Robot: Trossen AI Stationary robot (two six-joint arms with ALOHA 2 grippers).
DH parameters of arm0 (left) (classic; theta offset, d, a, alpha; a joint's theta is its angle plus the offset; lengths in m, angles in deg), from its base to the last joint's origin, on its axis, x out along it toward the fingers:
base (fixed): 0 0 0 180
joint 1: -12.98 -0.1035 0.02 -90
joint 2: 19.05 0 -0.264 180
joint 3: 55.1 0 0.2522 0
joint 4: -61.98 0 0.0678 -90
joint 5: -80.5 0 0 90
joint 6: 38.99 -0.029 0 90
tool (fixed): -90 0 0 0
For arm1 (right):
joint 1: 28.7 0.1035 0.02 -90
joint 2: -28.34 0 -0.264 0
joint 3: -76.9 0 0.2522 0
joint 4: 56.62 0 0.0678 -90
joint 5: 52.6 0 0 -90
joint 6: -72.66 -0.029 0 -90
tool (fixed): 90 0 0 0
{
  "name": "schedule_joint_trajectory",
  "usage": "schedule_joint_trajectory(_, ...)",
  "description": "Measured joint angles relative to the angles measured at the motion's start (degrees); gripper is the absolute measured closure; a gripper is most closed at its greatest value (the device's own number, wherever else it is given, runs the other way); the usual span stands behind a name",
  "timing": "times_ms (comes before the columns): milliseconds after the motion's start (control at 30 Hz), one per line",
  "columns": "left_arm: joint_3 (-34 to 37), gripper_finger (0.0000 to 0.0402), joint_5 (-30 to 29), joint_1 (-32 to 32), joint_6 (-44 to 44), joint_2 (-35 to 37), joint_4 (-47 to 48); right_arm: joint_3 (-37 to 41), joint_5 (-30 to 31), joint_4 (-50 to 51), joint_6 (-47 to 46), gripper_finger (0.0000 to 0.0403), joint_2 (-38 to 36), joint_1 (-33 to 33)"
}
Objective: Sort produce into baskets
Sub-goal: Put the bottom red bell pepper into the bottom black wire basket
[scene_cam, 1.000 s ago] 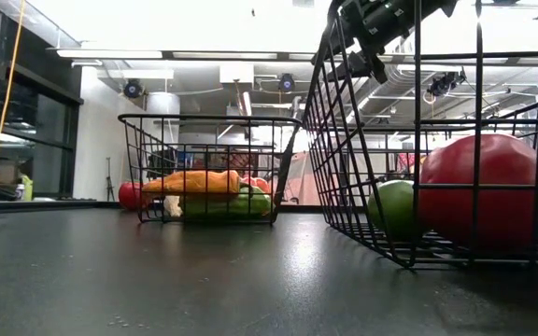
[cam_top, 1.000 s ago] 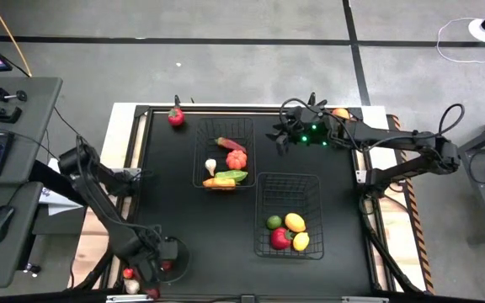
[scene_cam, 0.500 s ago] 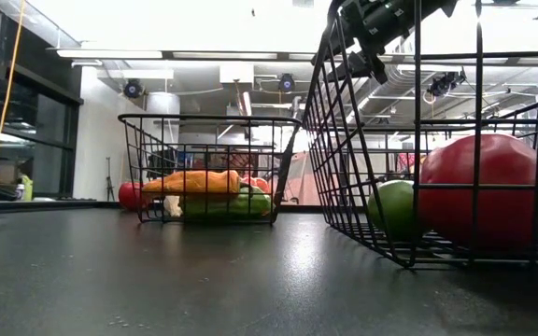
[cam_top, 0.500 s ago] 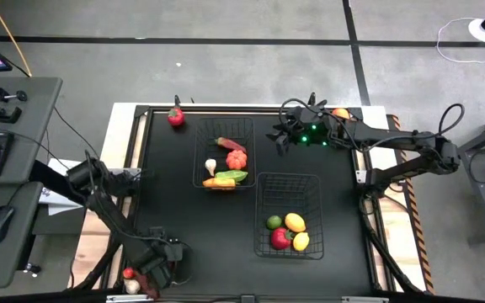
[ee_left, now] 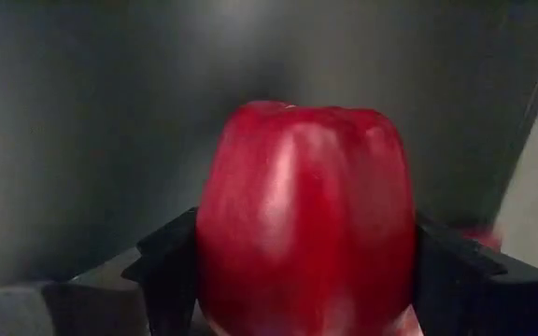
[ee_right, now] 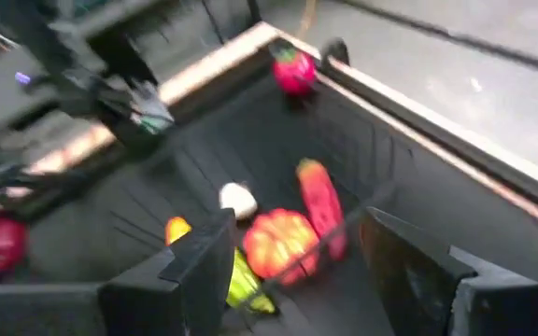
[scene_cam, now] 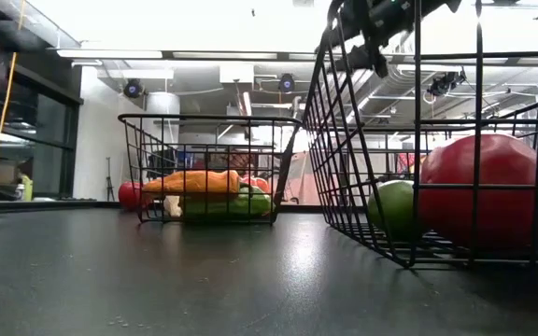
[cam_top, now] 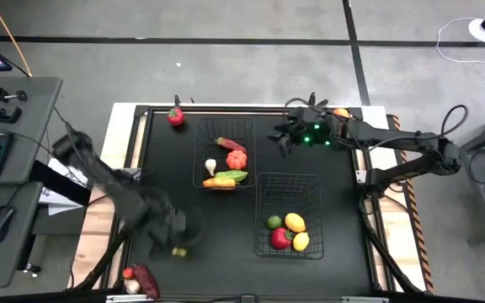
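Between left claw (ee_left: 297, 271) fingers: red pepper (ee_left: 306, 215), clamped across middle. Glossy, hard, light, probably slippery; hold widest part. Right claw (ee_right: 297, 271) gapes empty right of far basket (cam_top: 226, 160).

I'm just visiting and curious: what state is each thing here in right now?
Left gripper: fingers shut on a red pepper.
Right gripper: open, empty, above the table's far side.
Far basket: holds vegetables.
Near basket: holds fruit.
Red piece: loose at the table's far edge.
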Motion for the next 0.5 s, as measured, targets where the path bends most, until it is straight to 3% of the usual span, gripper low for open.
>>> schedule_joint_trajectory(133,-1.75,0.0128,-10.62,-11.73,-8.28,6.03,-1.77,0.0,-0.75,-3.22,0.95,0.018,-4.04,0.02)
schedule_joint_trajectory(233,-3.89,0.0128,-15.36,-20.46,-19.24,6.85,-8.07,0.0,-0.59,-3.87,0.95,0.018,-7.44,0.02)
schedule_joint_trajectory(367,-6.6,0.0128,-15.56,-29.1,-33.57,2.89,-22.74,0.0,0.73,-2.31,-0.22,0.018,-11.02,0.15)
schedule_joint_trajectory(500,-11.05,0.0128,-11.33,-33.34,-41.61,-5.8,-37.15,0.0,2.59,0.72,-0.58,0.018,-13.15,0.15)
